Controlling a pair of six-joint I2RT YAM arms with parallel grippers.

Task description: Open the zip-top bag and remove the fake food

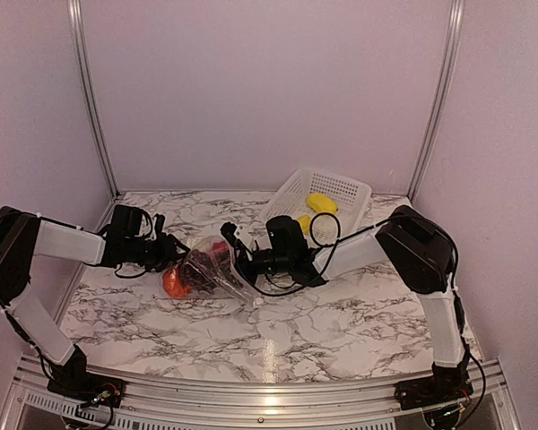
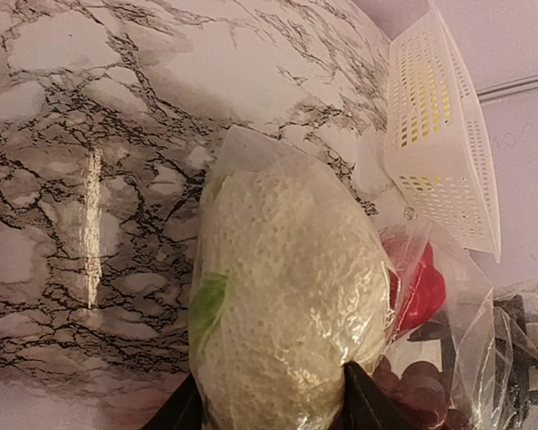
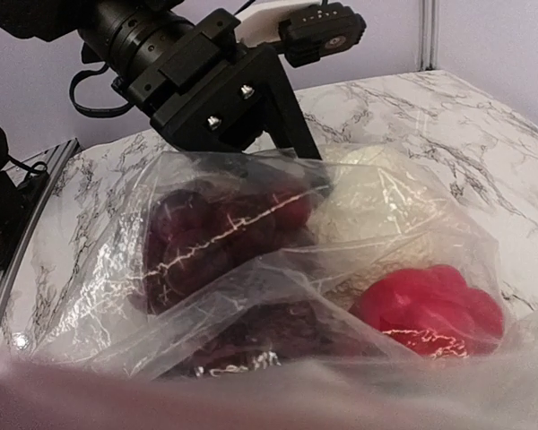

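Left pincer [image 2: 269, 408] clamps the bagged white lumpy piece [image 2: 287, 287]; right pincer [image 1: 237, 258] state unclear behind zip-top bag [image 3: 251, 296]

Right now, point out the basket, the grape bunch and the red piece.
white basket [image 2: 444, 170], left wrist view, perforated side wall.
grape bunch [image 3: 211, 237], right wrist view, middle grapes.
red piece [image 3: 430, 309], right wrist view, glossy middle.

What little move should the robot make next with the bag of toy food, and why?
Probably the right pincer should move in and close on the side of the zip-top bag nearest it. The left one looks clamped on the bag around the white lumpy piece, with the grapes and red piece inside too; I cannot tell if the zip is open.
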